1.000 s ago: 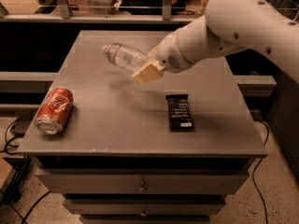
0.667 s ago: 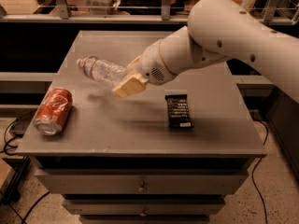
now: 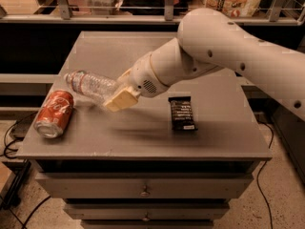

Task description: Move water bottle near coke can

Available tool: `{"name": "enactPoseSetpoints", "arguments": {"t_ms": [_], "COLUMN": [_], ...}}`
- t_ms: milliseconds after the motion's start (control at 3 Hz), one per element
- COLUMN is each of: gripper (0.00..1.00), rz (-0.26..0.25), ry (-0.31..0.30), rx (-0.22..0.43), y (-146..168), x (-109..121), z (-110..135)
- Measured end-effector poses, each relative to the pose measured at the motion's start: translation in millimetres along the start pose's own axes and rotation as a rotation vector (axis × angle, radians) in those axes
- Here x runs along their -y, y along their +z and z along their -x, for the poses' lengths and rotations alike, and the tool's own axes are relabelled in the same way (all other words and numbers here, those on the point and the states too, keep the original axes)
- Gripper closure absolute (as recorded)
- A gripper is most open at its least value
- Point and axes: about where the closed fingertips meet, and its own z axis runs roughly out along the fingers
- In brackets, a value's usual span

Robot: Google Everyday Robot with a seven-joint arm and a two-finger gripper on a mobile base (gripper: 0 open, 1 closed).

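Observation:
The clear crinkled water bottle lies nearly horizontal in my gripper, cap end to the left, just above the left part of the grey cabinet top. The gripper is opening around the bottle's base end; one cream fingertip pad shows in front. The red coke can lies on its side at the top's left front, just below and left of the bottle, with a small gap between them.
A dark rectangular snack bar lies right of centre on the top. My white arm reaches in from the right above it. Drawers sit below the front edge. A railing and clutter run behind the cabinet.
My gripper has carried the water bottle leftward and toward the front, lowering it from mid-top to just beside the coke can. The can and snack bar have not moved.

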Motion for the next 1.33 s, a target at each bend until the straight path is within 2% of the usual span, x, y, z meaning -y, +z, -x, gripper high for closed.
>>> {"name": "enactPoseSetpoints", "arguments": {"t_ms": [333, 1000, 1333], "gripper": [0.50, 0.04, 0.00], "rz": [-0.028, -0.053, -0.054], "ry": [0.059, 0.112, 0.113], "rx": [-0.020, -0.025, -0.025], "y": [7, 8, 9], "x": [8, 14, 13], "z": [-18, -32, -31]}}
